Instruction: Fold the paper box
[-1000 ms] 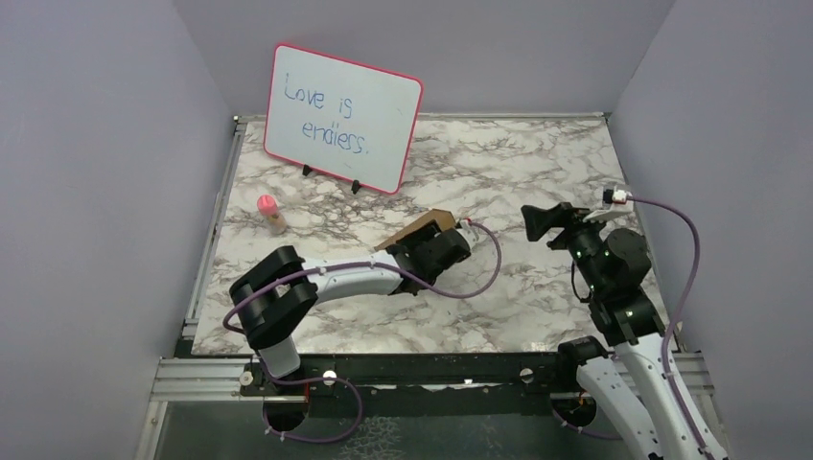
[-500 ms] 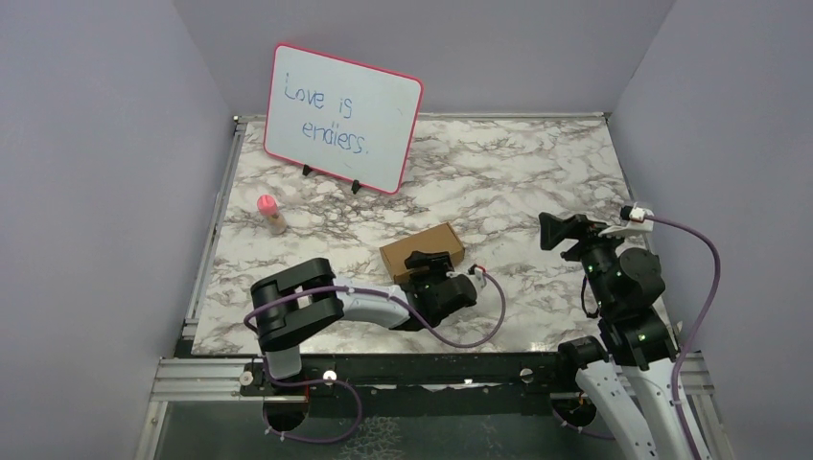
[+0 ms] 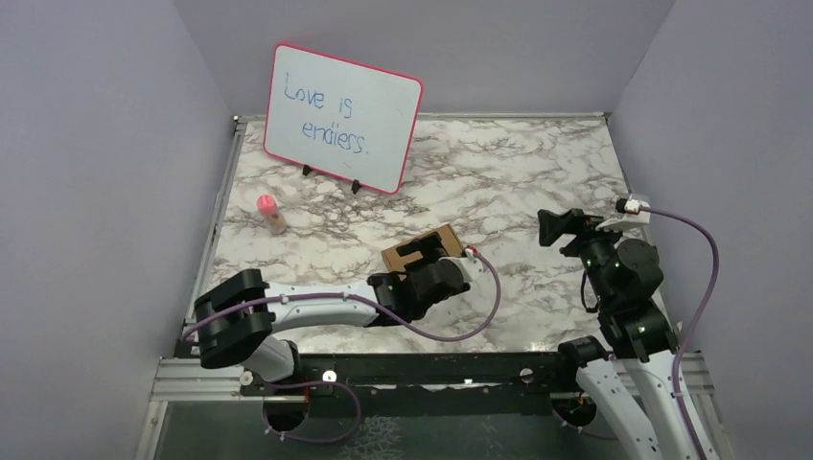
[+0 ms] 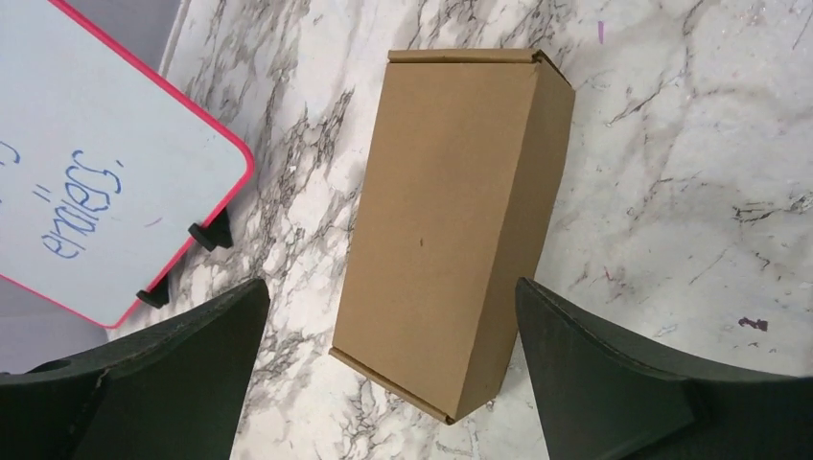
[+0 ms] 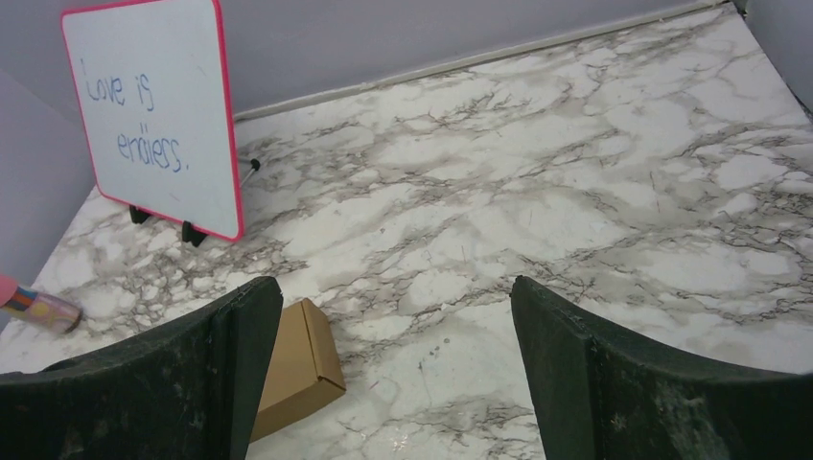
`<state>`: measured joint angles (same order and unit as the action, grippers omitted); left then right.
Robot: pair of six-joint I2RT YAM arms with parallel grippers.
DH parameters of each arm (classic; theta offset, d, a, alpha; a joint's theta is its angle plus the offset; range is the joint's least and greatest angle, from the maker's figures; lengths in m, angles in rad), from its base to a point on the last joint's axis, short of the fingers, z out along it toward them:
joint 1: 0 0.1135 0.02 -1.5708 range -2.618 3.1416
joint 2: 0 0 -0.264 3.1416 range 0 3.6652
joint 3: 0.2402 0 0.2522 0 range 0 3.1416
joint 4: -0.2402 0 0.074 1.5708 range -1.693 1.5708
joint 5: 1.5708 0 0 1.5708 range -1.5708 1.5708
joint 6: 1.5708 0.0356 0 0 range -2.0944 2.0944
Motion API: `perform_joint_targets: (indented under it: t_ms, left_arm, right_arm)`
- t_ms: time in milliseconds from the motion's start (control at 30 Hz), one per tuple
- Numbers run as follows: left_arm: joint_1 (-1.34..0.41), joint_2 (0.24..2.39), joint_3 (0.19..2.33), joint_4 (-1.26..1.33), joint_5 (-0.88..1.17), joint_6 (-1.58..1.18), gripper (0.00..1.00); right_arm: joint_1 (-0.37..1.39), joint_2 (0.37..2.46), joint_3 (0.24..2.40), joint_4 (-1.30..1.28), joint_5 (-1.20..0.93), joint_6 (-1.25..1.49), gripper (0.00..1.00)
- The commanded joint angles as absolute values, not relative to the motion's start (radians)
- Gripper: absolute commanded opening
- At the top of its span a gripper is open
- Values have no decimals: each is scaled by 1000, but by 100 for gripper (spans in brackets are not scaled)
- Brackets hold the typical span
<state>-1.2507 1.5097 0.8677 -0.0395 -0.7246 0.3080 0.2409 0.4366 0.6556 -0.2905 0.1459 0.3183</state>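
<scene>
left claw (image 4: 390, 316) hanging spread around closed rectangular brown cardboard box (image 4: 451, 211) | right claw (image 5: 393, 287) gaping, empty | risk: left claw clipping box, reopening flap

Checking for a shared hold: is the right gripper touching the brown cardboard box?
Apart. Top view shows bare marble tabletop between right gripper and brown cardboard box.

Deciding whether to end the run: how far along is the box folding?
Done: the paper box looks fully folded, a closed brown carton lying on the marble table. In hand: nothing; the left pincer hangs open over it without touching, the right pincer open and apart. Remaining: probably only backing both pincers away.
</scene>
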Motion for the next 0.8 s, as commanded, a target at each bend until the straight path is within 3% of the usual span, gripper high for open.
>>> perform_joint_targets:
  t_ms: [0, 100, 433, 767]
  left_arm:
    - [-1155, 1415, 892, -106, -557, 178, 99]
    - [-1051, 1368, 905, -130, -507, 104, 99]
    - [-745, 1191, 910, -208, -431, -188, 99]
    - [-269, 872, 797, -273, -134, -324, 99]
  right_arm:
    - [238, 445, 685, -314, 174, 296, 95]
    - [238, 445, 684, -313, 167, 292, 100]
    - [238, 456, 686, -316, 164, 272, 100]
    - [238, 455, 706, -313, 185, 227, 100]
